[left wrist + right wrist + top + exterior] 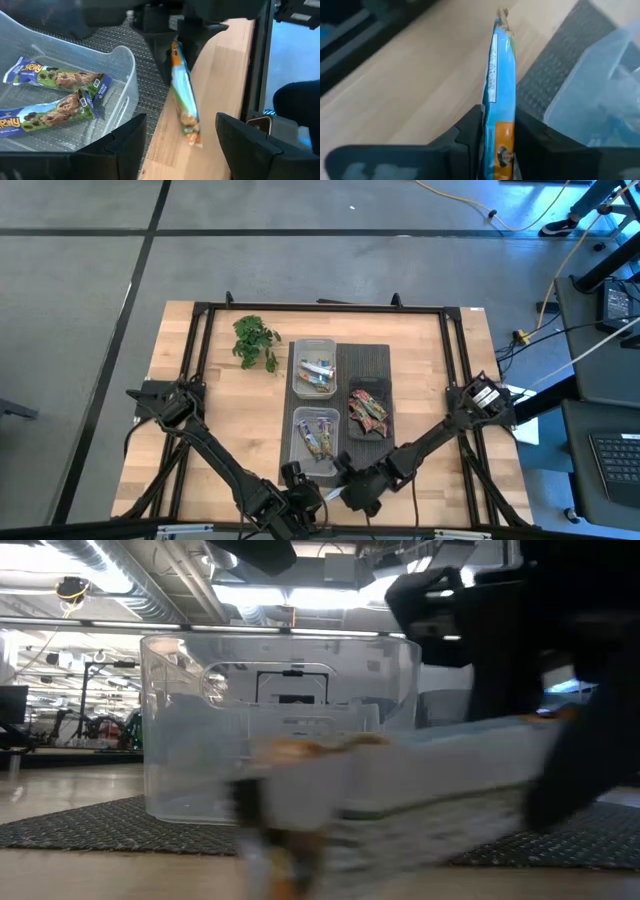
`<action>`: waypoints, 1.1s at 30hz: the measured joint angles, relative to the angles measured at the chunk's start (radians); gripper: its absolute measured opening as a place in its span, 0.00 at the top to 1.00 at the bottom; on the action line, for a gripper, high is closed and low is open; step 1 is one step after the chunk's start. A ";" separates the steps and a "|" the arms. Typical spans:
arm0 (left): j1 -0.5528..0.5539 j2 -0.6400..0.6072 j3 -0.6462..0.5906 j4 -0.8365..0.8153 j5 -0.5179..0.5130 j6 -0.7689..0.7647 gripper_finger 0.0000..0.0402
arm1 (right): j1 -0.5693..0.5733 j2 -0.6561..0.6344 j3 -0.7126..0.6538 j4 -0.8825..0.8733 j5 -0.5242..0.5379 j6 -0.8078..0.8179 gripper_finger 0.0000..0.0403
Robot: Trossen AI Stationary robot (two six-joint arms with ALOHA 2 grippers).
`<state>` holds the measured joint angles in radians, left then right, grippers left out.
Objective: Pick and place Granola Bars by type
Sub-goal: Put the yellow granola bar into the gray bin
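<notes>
Pale wood forms the table, with a dark mat near its middle carrying a dark tub of red-brown bars. Two clear tubs on the mat each hold bars. At the table's near edge the right gripper is clenched on a blue granola bar, held on edge above the wood. The left gripper, just beside it, hangs released.

Right tool clamped tight; left tool spread wide.
</notes>
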<state>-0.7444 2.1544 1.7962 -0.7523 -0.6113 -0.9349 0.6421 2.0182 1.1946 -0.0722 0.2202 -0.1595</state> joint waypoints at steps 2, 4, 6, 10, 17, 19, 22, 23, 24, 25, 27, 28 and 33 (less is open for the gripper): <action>0.000 0.000 0.000 0.012 0.000 -0.020 0.43 | 0.007 0.000 0.045 -0.108 0.000 0.012 0.75; 0.002 0.000 0.000 0.039 0.001 -0.022 0.43 | 0.015 0.000 0.097 -0.212 0.000 0.037 0.75; 0.002 0.000 0.000 0.059 0.001 -0.022 0.43 | 0.022 -0.002 0.143 -0.300 0.002 0.055 0.75; 0.002 0.000 0.000 0.092 0.001 -0.022 0.43 | 0.040 -0.002 0.219 -0.457 0.030 0.081 0.76; 0.002 0.000 -0.001 0.220 0.001 -0.035 0.42 | 0.096 -0.003 0.298 -0.738 0.251 0.182 0.81; 0.002 0.000 -0.001 0.253 0.001 0.016 0.42 | 0.115 -0.004 0.298 -0.746 0.259 0.197 0.81; 0.003 0.000 -0.001 0.291 0.000 0.104 0.43 | 0.136 -0.004 0.298 -0.746 0.259 0.213 0.81; 0.003 0.000 -0.001 0.300 0.000 0.129 0.43 | 0.141 -0.004 0.298 -0.749 0.262 0.221 0.81; 0.003 0.000 -0.001 0.313 0.000 0.150 0.43 | 0.146 -0.004 0.298 -0.757 0.274 0.232 0.81; 0.003 0.000 -0.001 0.317 -0.002 0.171 0.43 | 0.153 -0.004 0.298 -0.771 0.287 0.237 0.81; 0.004 0.000 -0.001 0.329 -0.023 0.204 0.43 | 0.166 -0.007 0.298 -0.807 0.312 0.257 0.81; 0.005 0.000 -0.001 0.334 -0.041 0.219 0.43 | 0.173 -0.008 0.298 -0.827 0.318 0.267 0.81; 0.028 0.000 -0.001 0.332 -0.138 0.300 0.43 | 0.210 -0.046 0.298 -0.943 0.365 0.390 0.81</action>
<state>-0.7164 2.1544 1.7954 -0.4201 -0.7490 -0.6350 0.8518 1.9726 1.4925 -1.0150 0.5851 0.2309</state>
